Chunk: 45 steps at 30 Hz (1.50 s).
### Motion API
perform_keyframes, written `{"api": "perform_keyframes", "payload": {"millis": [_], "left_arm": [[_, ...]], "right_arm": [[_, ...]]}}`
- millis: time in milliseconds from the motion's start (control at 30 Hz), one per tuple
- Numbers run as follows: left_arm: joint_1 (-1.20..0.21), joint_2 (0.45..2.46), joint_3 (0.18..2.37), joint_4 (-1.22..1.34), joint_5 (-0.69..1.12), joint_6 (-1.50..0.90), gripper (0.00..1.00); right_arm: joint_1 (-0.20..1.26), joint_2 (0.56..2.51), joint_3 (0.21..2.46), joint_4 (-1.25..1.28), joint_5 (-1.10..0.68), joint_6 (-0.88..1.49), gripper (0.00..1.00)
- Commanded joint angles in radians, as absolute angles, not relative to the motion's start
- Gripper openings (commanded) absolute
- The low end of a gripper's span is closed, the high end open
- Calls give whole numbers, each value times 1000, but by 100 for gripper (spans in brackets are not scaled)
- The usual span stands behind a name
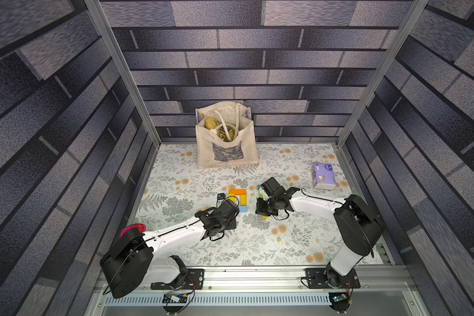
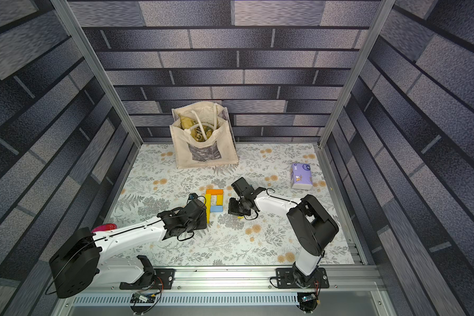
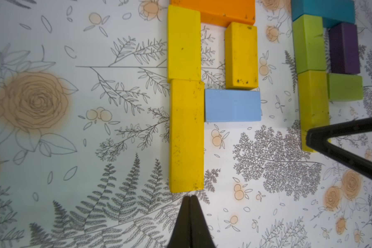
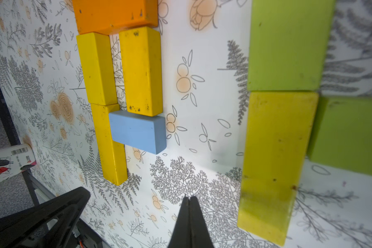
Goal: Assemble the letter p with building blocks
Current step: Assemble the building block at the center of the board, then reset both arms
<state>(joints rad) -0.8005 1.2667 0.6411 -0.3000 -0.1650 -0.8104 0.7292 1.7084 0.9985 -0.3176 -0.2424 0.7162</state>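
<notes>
The building blocks lie flat in two groups. In the left wrist view an orange block (image 3: 213, 10) caps two yellow blocks (image 3: 186, 135) laid end to end. A short yellow block (image 3: 241, 55) and a light blue block (image 3: 232, 105) close a loop, giving a P shape (image 1: 238, 198). Beside it sit teal (image 3: 322, 8), lime green (image 3: 308, 43), purple (image 3: 344, 48) and yellow-green (image 3: 314, 107) blocks. My left gripper (image 3: 190, 196) is shut and empty, just off the long yellow block's near end. My right gripper (image 4: 189, 197) is shut and empty, between the two groups.
A cream tote bag (image 1: 226, 136) stands at the back wall. A purple tissue pack (image 1: 323, 176) lies at the right edge. A pink object (image 1: 133, 229) sits behind the left arm, and a printed can (image 4: 9, 158) shows at the mat's edge.
</notes>
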Motion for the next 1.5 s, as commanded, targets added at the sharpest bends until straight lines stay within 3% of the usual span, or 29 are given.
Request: {"api": "perform_keyframes", "payload": {"millis": [0,167,233,267,300,367,400,533,567,600,633,767,933,1200,1300,1467], "left_arm": [[-733,1231,681,-337,-193,-733,7],[-622,1231,728,-288,-138,-643,22],[-577,1238,763,-277,-141,-599,43],[-549,1238,781,-265,-140,-575,48],[-522,1239,796,-254,-137,-552,52],[-470,1234,823,-213,-142,-489,83],[-450,1234,834,-201,-162,-465,98],[-363,1247,853,-113,-294,-370,100],[-354,1254,840,-59,-361,-337,100],[-346,1261,823,-9,-414,-298,100],[-336,1273,800,53,-469,-245,100],[-301,1308,691,314,-594,-77,100],[-224,1311,545,538,-567,12,100],[-109,1267,410,658,-354,13,100],[-106,1320,381,662,-383,57,100],[-93,1304,363,645,-351,26,100]], "right_arm": [[735,1681,1035,-352,-209,692,0],[732,1653,1137,-443,-108,624,1],[726,1640,1184,-490,-36,573,3],[719,1634,1216,-519,9,539,7],[709,1629,1240,-540,47,507,14],[676,1620,1306,-575,125,429,44],[658,1616,1328,-580,165,397,52],[543,1596,1368,-537,405,280,67],[513,1590,1344,-485,487,249,74],[487,1588,1316,-435,551,224,92],[454,1587,1282,-374,601,190,100],[355,1568,1113,-139,723,69,100],[271,1551,885,161,777,-20,100],[182,1524,670,598,676,-43,100],[130,1556,641,678,574,12,100],[112,1635,569,875,602,-30,100]]}}
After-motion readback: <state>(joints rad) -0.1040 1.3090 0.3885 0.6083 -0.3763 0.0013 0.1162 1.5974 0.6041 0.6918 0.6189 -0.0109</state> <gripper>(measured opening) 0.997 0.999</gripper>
